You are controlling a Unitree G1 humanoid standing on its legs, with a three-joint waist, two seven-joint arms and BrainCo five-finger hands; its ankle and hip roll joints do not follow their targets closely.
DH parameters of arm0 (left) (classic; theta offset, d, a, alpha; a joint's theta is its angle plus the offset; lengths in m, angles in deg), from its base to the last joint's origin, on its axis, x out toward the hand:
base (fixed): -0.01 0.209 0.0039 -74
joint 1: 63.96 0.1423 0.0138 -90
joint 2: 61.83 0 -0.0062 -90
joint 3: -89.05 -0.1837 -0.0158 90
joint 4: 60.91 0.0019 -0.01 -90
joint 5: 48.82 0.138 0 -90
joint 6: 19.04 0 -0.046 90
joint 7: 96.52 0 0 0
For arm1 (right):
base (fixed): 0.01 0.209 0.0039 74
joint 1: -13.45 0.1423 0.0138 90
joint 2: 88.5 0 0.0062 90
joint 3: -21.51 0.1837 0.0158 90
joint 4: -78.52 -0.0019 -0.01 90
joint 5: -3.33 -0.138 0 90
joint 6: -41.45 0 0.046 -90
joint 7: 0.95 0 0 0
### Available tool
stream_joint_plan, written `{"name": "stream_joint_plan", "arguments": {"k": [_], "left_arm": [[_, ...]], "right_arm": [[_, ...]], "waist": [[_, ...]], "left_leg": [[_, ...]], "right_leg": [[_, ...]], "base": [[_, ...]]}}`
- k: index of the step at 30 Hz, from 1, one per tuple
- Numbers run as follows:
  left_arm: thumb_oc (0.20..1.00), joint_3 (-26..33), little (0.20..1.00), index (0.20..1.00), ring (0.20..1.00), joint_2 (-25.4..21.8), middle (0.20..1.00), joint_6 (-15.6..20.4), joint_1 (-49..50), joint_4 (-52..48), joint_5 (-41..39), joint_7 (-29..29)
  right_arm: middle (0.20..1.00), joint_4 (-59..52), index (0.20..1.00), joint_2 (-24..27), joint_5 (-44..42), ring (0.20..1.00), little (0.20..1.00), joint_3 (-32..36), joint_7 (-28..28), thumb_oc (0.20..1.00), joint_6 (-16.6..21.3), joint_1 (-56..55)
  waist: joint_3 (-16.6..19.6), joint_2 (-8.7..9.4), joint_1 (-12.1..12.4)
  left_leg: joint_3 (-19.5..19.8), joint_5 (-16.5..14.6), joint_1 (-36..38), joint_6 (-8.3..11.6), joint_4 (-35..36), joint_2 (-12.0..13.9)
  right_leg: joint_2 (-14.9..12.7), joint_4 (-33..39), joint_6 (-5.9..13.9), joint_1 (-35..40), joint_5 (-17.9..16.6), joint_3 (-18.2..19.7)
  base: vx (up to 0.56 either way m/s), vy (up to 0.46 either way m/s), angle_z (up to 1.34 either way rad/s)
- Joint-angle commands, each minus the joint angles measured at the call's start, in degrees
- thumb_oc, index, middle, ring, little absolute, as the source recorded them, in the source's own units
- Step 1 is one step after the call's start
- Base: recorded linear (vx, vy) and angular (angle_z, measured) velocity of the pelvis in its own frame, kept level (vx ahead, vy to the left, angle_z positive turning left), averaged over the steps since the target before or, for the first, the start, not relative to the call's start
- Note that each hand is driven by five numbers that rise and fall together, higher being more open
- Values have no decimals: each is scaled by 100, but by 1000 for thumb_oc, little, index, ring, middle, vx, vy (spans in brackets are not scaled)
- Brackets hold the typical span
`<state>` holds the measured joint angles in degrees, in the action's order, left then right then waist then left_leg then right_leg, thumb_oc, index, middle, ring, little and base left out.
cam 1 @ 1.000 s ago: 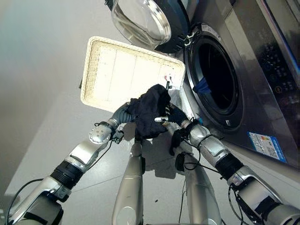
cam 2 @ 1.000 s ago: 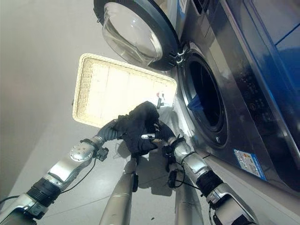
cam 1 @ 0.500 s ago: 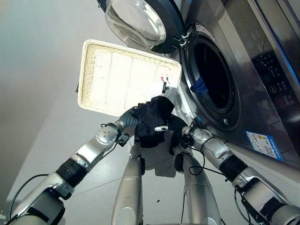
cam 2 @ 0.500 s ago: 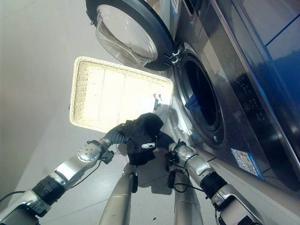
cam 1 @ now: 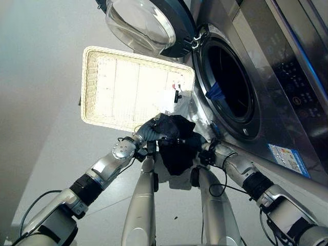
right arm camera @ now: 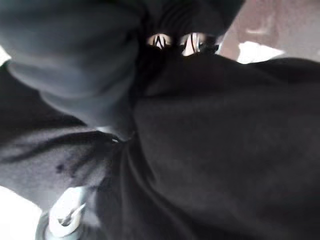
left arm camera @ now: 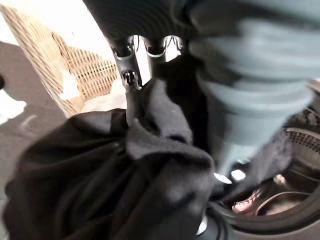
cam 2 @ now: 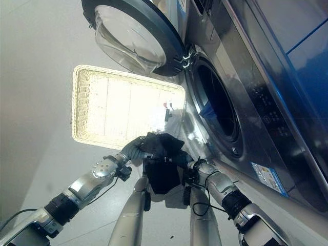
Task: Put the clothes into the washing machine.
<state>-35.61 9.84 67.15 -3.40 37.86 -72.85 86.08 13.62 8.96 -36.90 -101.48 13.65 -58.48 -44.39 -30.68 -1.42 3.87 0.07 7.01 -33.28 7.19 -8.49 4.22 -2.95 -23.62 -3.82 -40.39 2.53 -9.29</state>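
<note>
A black garment hangs bunched between my two hands, just below and in front of the washing machine's round opening. My left hand holds its upper left part; in the left wrist view a finger digs into the gathered black cloth. My right hand is against the garment's right side, and black cloth covers it in the right wrist view. A blue cloth lies inside the drum. The glass door stands swung open.
A pale wicker basket lies on the grey floor to the left of the machine, with a small tag at its near right corner. The machine's steel front and control panel run along the right.
The black garment, bunched up above my hands before, now sags lower between them. Both hands have edged toward the machine, and the whole picture has shifted with the camera.
</note>
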Motion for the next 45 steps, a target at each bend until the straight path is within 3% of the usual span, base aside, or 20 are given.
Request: {"name": "stream_joint_plan", "arguments": {"k": [1, 6, 9, 12, 16, 18, 23, 27, 28, 29, 30, 32, 34, 35, 36, 38, 39, 40, 42, 45], "left_arm": [[1000, 395, 1000, 1000, 1000, 411, 1000, 598, 20, -315, -94, 946], [1000, 1055, 1000, 1000, 1000, 205, 1000, 604, 521, -301, 463, 2075], [1000, 1487, 1000, 1000, 1000, 60, 1000, 381, 817, -113, 719, 2718], [1000, 1765, 1000, 1000, 1000, -45, 1000, 85, 1086, 103, 1204, 2902], [1000, 1838, 1000, 1000, 1000, -106, 1000, -42, 1263, 237, 979, 2608], [1000, 1837, 1000, 1000, 1000, -105, 1000, -40, 1257, 241, 978, 2606], [1000, 1653, 1000, 1000, 1000, -161, 1000, 17, 1476, 622, 835, 2133], [1000, 1608, 1000, 1000, 1000, -174, 1000, 179, 1587, 942, 775, 2127], [1000, 1599, 1000, 1000, 1000, -131, 1000, 371, 1701, 1136, 757, 2114], [1000, 1597, 1000, 1000, 1000, -112, 1000, 422, 1741, 1183, 759, 2114], [1000, 1548, 1000, 1000, 1000, -49, 1000, 611, 1907, 1329, 807, 2166], [1000, 1492, 1000, 1000, 1000, 6, 1000, 761, 2035, 1396, 828, 2228], [1000, 1463, 1000, 1000, 1000, -5, 1000, 905, 2268, 1398, 776, 2260], [1000, 1447, 1000, 1000, 1000, -21, 1000, 928, 2290, 1402, 752, 2271], [1000, 1459, 1000, 1000, 1000, -135, 1000, 1011, 2426, 1414, 672, 2239], [1000, 1462, 1000, 1000, 1000, -196, 1000, 1020, 2463, 1392, 622, 2243], [1000, 1516, 1000, 1000, 1000, -309, 1000, 995, 2527, 1328, 550, 2203], [1000, 1576, 1000, 1000, 1000, -429, 1000, 962, 2610, 1219, 509, 2154], [1000, 1620, 1000, 1000, 1000, -531, 1000, 936, 2659, 1141, 452, 2062], [1000, 1720, 1000, 1000, 1000, -635, 1000, 865, 2676, 1053, 339, 1928]], "right_arm": [[200, -466, 200, -428, -555, 200, 200, -210, 317, 200, 126, -102], [200, -260, 200, -483, -1242, 200, 200, 160, 226, 200, 237, -335], [200, -26, 200, -531, -1702, 200, 200, 451, 152, 200, 380, -366], [200, 130, 200, -493, -2093, 200, 200, 764, 48, 200, 504, -256], [200, 161, 200, -415, -2386, 200, 200, 1022, -160, 200, 859, -8], [200, 164, 200, -413, -2388, 200, 200, 1023, -159, 200, 860, -3], [200, 395, 200, -209, -3611, 200, 200, 1834, -703, 200, 1616, 845], [200, 659, 200, -12, -4540, 200, 200, 2357, -897, 200, 2125, 1271], [200, 892, 200, 199, -5164, 200, 200, 2763, -1034, 200, 2478, 1552], [200, 915, 200, 247, -5300, 200, 200, 2881, -1082, 200, 2562, 1608], [200, 979, 200, 462, -5879, 200, 200, 3328, -1321, 200, 2975, 1827], [200, 1061, 200, 711, -5982, 200, 200, 3640, -1615, 200, 3343, 1949], [200, 1046, 200, 1255, -5863, 200, 200, 4141, -2221, 200, 4414, 2060], [200, 1007, 200, 1350, -5774, 200, 200, 4237, -2396, 200, 4582, 2075], [200, 969, 200, 1722, -5829, 200, 200, 4632, -2803, 200, 5384, 2027], [200, 886, 200, 1915, -5739, 200, 200, 4879, -3144, 200, 6071, 1994], [200, 792, 200, 2198, -5756, 200, 200, 5163, -3585, 200, 7012, 1866], [200, 650, 200, 2505, -5728, 200, 200, 5512, -4224, 200, 8202, 1657], [200, 769, 200, 2805, -5751, 200, 200, 5738, -4942, 200, 8890, 1371], [200, 758, 200, 2970, -6042, 200, 200, 5894, -5174, 200, 8857, 1010]], "waist": [[88, -246, -181], [88, -387, -35], [88, -504, 72], [88, -672, 167], [88, -840, 304], [88, -840, 305], [88, -1170, 523], [88, -1269, 591], [88, -1327, 621], [88, -1341, 622], [88, -1389, 609], [88, -1419, 601], [88, -1443, 527], [88, -1451, 519], [88, -1441, 456], [88, -1430, 430], [88, -1381, 374], [88, -1337, 302], [88, -1304, 256], [88, -1291, 241]], "left_leg": [[-222, -44, -345, -300, -152, -543], [-152, -41, -376, -345, -91, -633], [-106, -52, -432, -351, -101, -691], [-96, -58, -488, -363, -130, -738], [-81, -1, -698, -397, -170, -758], [-81, -2, -705, -398, -173, -759], [-48, 45, -1074, -433, -263, -794], [-49, 29, -1179, -440, -289, -761], [-57, 7, -1202, -434, -287, -728], [-60, 2, -1207, -433, -288, -720], [-83, -15, -1199, -424, -268, -689], [-102, -26, -1186, -414, -239, -662], [-146, -41, -1157, -400, -198, -628], [-152, -42, -1158, -399, -197, -619], [-168, -108, -1117, -400, -220, -610], [-164, -94, -1152, -415, -229, -599], [-158, -150, -1152, -432, -275, -611], [-121, -155, -1239, -459, -353, -618], [-89, -182, -1318, -467, -464, -631], [-103, -125, -1436, -476, -538, -608]], "right_leg": [[89, 659, 656, 266, -215, -179], [-2, 614, 662, 208, -184, -238], [-72, 537, 668, 133, -151, -278], [-131, 404, 664, 27, -93, -295], [-164, 135, 670, -207, -6, -318], [-166, 129, 670, -215, -4, -317], [-213, -264, 669, -655, 135, -333], [-247, -385, 680, -815, 179, -334], [-265, -458, 688, -871, 221, -319], [-265, -477, 688, -885, 233, -312], [-255, -530, 692, -913, 280, -289], [-247, -544, 696, -919, 312, -256], [-244, -546, 689, -918, 352, -212], [-236, -544, 686, -925, 349, -200], [-246, -582, 692, -911, 401, -155], [-225, -558, 689, -945, 347, -141], [-224, -558, 692, -942, 354, -119], [-204, -580, 693, -1031, 287, -97], [-195, -627, 695, -1102, 261, -65], [-202, -651, 692, -1209, 166, -71]], "base": [[0, 0, 0], [14, -3, 4], [12, -14, 8], [20, 24, 18], [16, 2, 7], [16, -34, 8], [19, -69, 6], [18, -68, 0], [26, -41, 3], [36, -22, 0], [0, 0, 0], [36, 22, -5], [37, 35, -9], [40, 28, -13], [28, 15, -14], [22, -6, -12], [27, -68, -3], [28, -77, 2], [8, -55, 2], [14, -4, -1]]}}
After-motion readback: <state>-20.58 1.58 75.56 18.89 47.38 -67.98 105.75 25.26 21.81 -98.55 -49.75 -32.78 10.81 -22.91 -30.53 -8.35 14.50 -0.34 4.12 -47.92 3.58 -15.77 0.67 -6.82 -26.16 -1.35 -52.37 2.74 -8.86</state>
